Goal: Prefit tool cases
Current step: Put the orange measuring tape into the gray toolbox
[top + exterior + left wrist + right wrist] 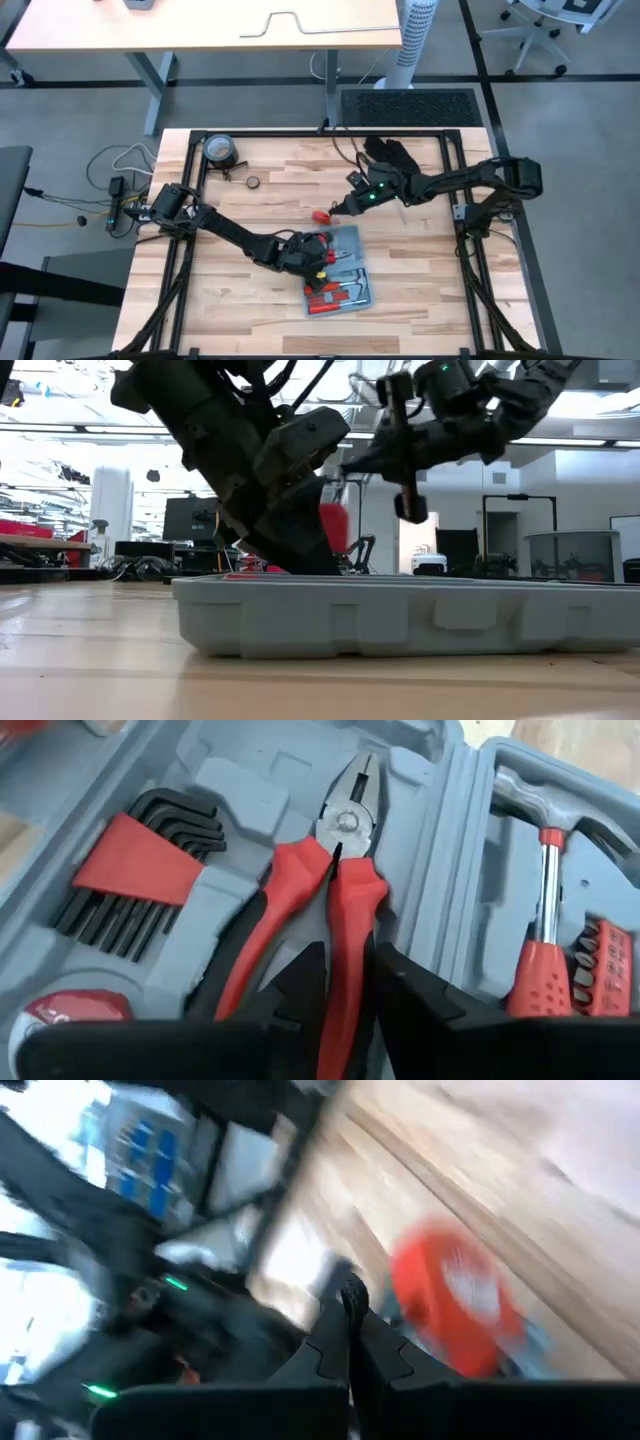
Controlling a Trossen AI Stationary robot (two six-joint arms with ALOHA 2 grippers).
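The light-blue tool case [345, 275] lies open on the wooden table, near the middle. Red-handled pliers [335, 870] rest in its grey moulded slot, beside hex keys in a red holder [140, 870] and a hammer [545, 870]. My left gripper [318, 255] reaches down into the case and is shut on the pliers. My right gripper [342, 207] hangs shut above the table just beyond the case's far edge, with a small red object [322, 214] dangling from its fingertips. My left gripper pinches one red handle of the pliers [345, 935] between its two fingers, about halfway along the handle. The fingers [300, 985] come slanting down from above and from the table's left. The pliers lie flat in their slot in the case.
A black glove [390, 155] lies at the far right of the table. A round grey object [220, 150] and a small disc [252, 182] sit at the far left. A black frame [195, 180] borders the table. Bare wood shows to the case's left and right.
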